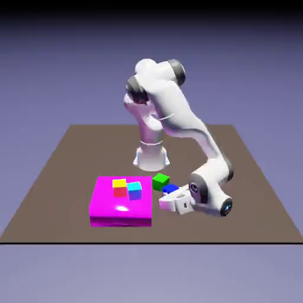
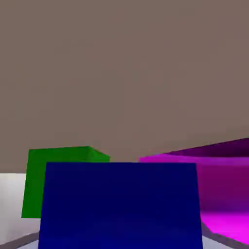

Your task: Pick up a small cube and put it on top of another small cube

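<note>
Plain blue-violet backdrop, brown table [image 1: 65,160], nothing fancy. The dark blue cube [image 1: 170,189] is small and plain, no markings, sitting right by the gripper [image 1: 163,203] and just beside the green cube [image 1: 160,181]. In the hand view the dark blue cube fills the bottom middle and hides the finger tips, so I honestly can't tell if the jaws are closed on it or just around it. Count: one dark blue, one green, one red cube [image 1: 120,192] with a yellow-looking top, one cyan cube [image 1: 135,190]. The last two sit on one big magenta block [image 1: 118,212].
</note>
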Action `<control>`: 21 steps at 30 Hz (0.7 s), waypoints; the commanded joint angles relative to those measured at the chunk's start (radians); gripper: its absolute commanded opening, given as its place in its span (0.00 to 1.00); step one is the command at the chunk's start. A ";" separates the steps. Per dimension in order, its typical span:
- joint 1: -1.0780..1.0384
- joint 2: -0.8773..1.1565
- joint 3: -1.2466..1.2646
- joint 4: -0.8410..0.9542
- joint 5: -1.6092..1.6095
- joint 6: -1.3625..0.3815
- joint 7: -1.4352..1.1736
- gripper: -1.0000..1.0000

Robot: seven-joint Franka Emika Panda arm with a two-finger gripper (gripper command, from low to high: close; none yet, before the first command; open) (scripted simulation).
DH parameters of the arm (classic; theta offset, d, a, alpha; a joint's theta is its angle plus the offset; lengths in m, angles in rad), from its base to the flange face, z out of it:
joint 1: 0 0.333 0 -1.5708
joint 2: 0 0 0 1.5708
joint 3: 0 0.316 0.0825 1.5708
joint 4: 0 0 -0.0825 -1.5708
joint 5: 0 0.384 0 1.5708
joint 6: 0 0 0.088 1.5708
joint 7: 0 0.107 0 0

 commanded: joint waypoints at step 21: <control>-0.052 -0.397 -0.260 -0.270 -0.475 0.221 -0.411 1.00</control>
